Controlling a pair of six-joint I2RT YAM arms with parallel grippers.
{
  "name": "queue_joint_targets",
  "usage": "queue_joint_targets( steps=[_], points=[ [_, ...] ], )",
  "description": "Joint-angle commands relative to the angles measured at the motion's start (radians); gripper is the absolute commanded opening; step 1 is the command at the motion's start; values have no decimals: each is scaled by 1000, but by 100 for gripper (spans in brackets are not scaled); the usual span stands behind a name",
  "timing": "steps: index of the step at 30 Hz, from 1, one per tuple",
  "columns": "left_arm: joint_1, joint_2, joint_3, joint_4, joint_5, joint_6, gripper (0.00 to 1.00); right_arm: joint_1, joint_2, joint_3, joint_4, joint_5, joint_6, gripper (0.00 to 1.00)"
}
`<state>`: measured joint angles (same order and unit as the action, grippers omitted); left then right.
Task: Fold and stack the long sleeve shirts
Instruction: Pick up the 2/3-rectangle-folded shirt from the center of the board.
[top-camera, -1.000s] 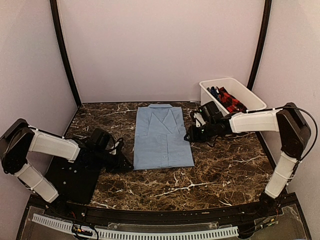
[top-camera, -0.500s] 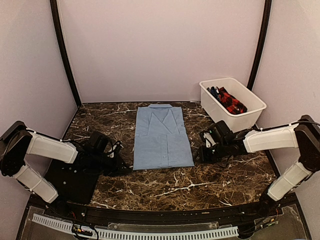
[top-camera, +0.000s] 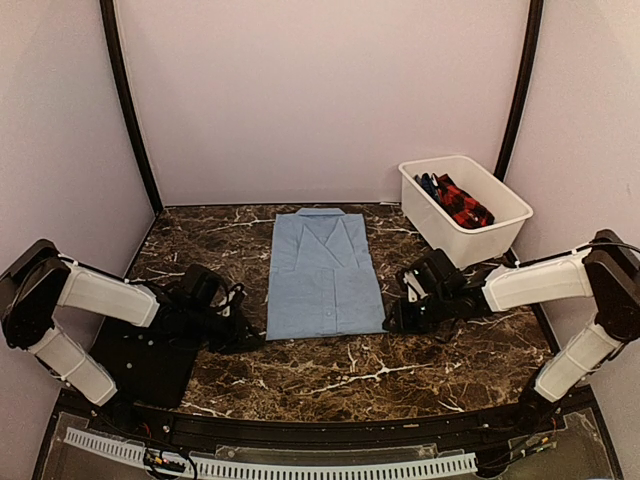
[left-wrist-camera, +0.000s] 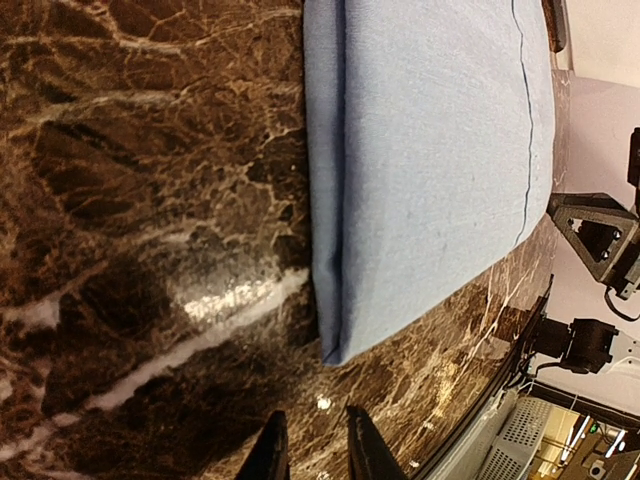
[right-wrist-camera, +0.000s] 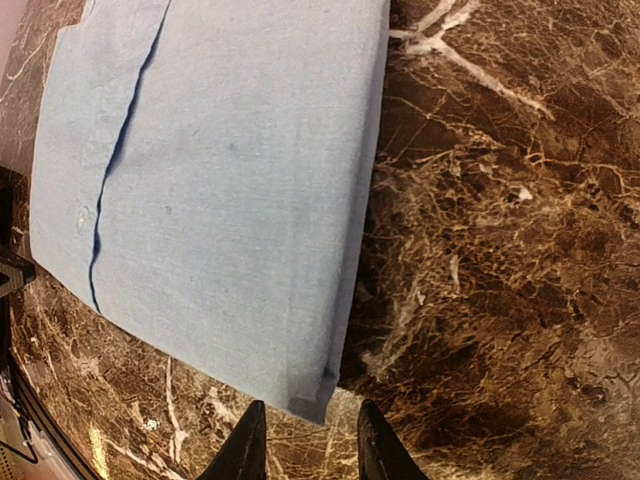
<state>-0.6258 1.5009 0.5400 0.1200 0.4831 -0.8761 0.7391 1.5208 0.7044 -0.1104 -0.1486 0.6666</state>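
Note:
A light-blue long sleeve shirt (top-camera: 324, 275) lies flat on the marble table, sides folded in, collar at the far end. My left gripper (top-camera: 250, 336) is open and empty just off the shirt's near left corner (left-wrist-camera: 335, 345); its fingers (left-wrist-camera: 268, 455) sit low over the marble. My right gripper (top-camera: 392, 322) is open and empty at the near right corner (right-wrist-camera: 320, 395), its fingers (right-wrist-camera: 245, 450) straddling that corner without holding it. A red-black checked shirt (top-camera: 462, 205) and a dark blue one (top-camera: 428, 184) lie in the white bin.
The white bin (top-camera: 497, 228) stands at the back right. A flat black square mat (top-camera: 148, 360) lies under the left arm at the near left. Lilac walls with black posts close the back and sides.
My right gripper has moved from the shirt's right edge near the bin toward me, down to the near right corner. My left gripper has barely shifted.

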Motion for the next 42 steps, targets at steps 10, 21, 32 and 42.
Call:
queue_joint_targets(
  steps=[10, 21, 32, 42],
  points=[
    [-6, 11, 28, 15, -21, -4, 20, 20, 75, 9, 45, 43, 31, 26],
    [-8, 23, 27, 34, -23, -14, 23, 32, 89, 5, 40, 47, 43, 22],
    [-19, 68, 48, 58, -31, -22, 27, 41, 82, -9, 58, 27, 54, 22],
    [-23, 110, 68, 71, -39, -32, 23, 42, 70, -40, 80, 18, 71, 22]
  ],
)
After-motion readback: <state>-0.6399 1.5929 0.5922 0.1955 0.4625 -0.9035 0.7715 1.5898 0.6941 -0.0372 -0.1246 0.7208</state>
